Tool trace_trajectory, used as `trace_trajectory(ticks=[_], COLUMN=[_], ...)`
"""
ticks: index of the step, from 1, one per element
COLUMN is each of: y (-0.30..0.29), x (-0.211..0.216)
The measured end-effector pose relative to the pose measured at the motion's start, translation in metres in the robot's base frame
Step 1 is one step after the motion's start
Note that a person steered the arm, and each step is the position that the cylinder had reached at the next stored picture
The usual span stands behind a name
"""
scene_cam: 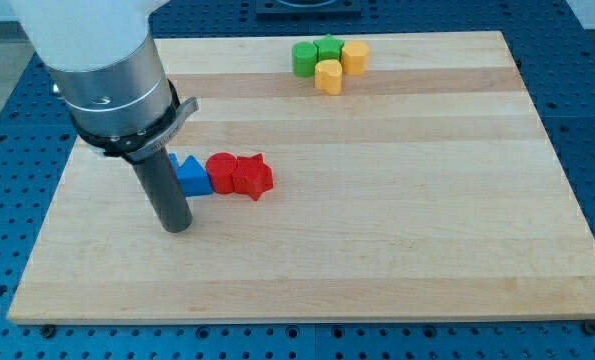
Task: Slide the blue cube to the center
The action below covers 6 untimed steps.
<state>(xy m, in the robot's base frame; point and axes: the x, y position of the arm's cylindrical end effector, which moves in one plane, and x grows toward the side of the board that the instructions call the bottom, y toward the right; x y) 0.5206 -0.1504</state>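
Note:
A blue block [191, 176], partly hidden behind my rod, sits at the view's left of the wooden board [397, 230]; its shape is not clear, it looks pointed on top. My tip [178, 227] rests on the board just below and left of the blue block. A red round block [221, 171] touches the blue block's right side. A red star block [253, 177] touches the red round block on its right.
At the view's top a cluster holds a green round block [304, 59], a green star block [329, 49], a yellow block [355, 57] and another yellow block [328, 76]. A blue perforated table surrounds the board.

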Motion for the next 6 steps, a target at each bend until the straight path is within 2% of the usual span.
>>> trace_trajectory(ticks=[1, 3, 4, 5, 6], y=[-0.048, -0.059, -0.017, -0.017, 0.01], x=[-0.01, -0.029, -0.056, -0.056, -0.077])
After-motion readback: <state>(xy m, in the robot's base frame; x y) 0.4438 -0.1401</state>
